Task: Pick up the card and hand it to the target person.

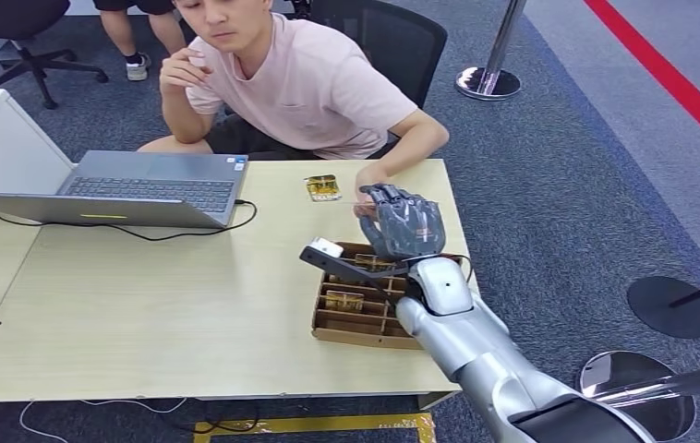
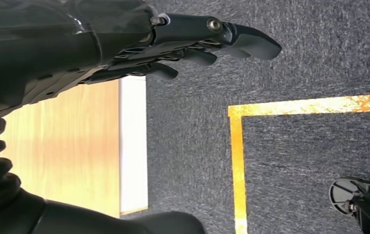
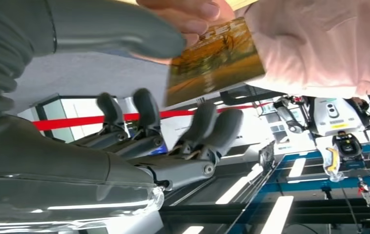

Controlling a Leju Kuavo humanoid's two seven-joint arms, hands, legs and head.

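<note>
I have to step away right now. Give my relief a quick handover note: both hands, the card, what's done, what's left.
Right hand: raised over the table's far edge, open, no longer holding the card.
The person's hand is already on the card, so the handover is done.
Left hand: hanging by the table edge, holding nothing.
Cardboard tray holds more cards; another lies on the table.
Left: draw the right hand back.

Pale matt wood table [image 1: 189, 305], brown cardboard tray [image 1: 357, 329], glossy printed card [image 3: 213, 61] (rough grey carpet [image 1: 559, 185] around).
</note>
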